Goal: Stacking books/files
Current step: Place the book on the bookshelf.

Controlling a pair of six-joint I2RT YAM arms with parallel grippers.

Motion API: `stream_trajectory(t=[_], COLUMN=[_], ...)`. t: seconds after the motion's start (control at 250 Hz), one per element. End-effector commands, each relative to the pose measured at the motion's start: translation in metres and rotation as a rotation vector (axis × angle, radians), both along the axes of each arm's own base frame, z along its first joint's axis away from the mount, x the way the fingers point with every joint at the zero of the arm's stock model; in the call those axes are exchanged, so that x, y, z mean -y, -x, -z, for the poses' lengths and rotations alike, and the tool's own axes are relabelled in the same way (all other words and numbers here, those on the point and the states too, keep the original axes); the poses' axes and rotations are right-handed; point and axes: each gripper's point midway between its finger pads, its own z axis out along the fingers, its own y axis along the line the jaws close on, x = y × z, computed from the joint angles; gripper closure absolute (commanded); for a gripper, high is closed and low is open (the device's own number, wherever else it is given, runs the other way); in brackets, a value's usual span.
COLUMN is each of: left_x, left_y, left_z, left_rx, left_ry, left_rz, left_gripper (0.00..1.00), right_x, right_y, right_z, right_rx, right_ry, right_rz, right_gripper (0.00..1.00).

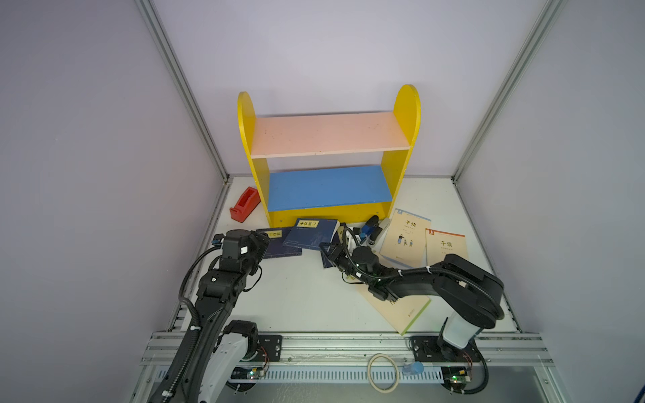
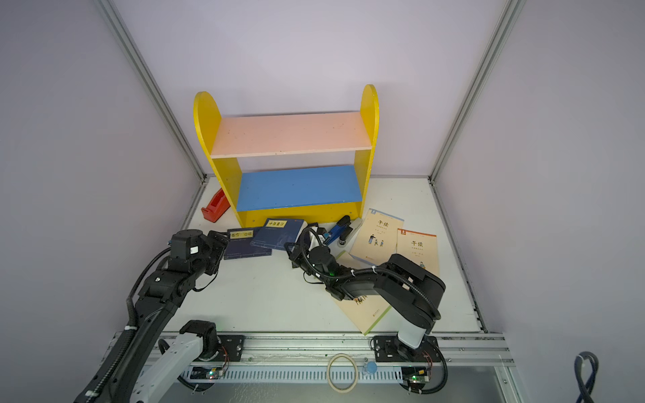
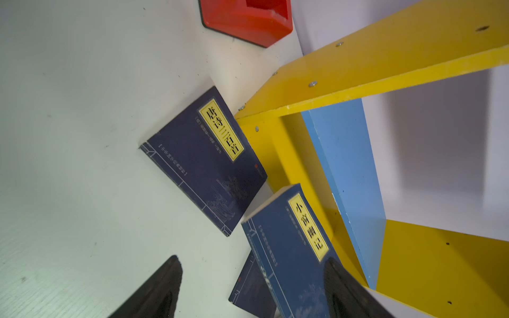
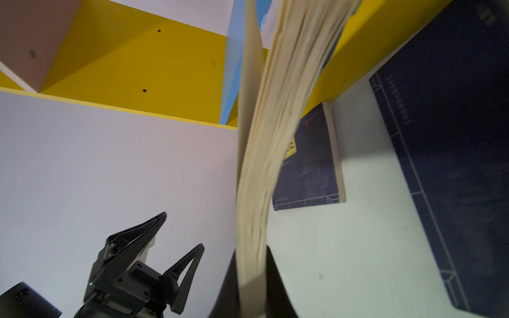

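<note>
In front of the yellow shelf [image 1: 398, 174], on the white worktop [image 1: 296, 296], sit the three small navy books. The flat navy book [image 3: 203, 162] lies label up. Just beside it, the raised navy book [image 3: 289, 247] tilts off the surface, and the right gripper [image 4: 251, 249] has its fingers clamped on that book's page edge. The third navy book [image 4: 454, 165] lies flat close by, with no label showing. The left gripper [image 4: 184, 229] hangs near the raised book, fingers [image 3: 165, 280] spread wide and holding nothing. To the right lie the cream ones: the first cream book [image 1: 405, 240], the second cream book [image 1: 446, 246], and the last cream book [image 1: 405, 314] partly under the right arm. A stapler [image 1: 368, 228] sits between the navy and cream groups, and a red tape dispenser [image 1: 244, 204] sits left of the shelf.
</note>
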Motion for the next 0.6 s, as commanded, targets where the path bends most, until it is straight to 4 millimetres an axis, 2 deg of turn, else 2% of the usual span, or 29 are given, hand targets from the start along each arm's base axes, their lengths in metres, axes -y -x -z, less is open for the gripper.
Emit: stream_trajectory(t=[0.0,0.184,0.296,0.376,0.596], left_x=[-0.004,-0.042,-0.034,-0.038,-0.036], left_y=[-0.009,-0.009,-0.014,-0.013,-0.010], left_z=[-0.014,0.006,0.004,-0.003,-0.007], left_rx=[0.097,0.118,0.145,0.151,0.185], left_ry=[-0.051,-0.301,-0.318,-0.351,-0.338], left_rz=[0.007,-0.129,-0.087,-0.103,-0.094], left_gripper=[0.12,0.12,0.12,0.12,0.12], right_x=[-0.017,-0.034,-0.044,-0.047,-0.038], right_y=[-0.006,-0.046,-0.067,-0.081,-0.116], right_z=[-0.004,0.006,0.014,0.016,0.027], right_rx=[0.042,0.044,0.037,0.047,0.079], right_ry=[0.012,0.000,-0.003,-0.006,0.012], right_rz=[-0.121,-0.155,-0.165,-0.173,-0.158], right_gripper=[1.00,1.00,1.00,1.00,1.00])
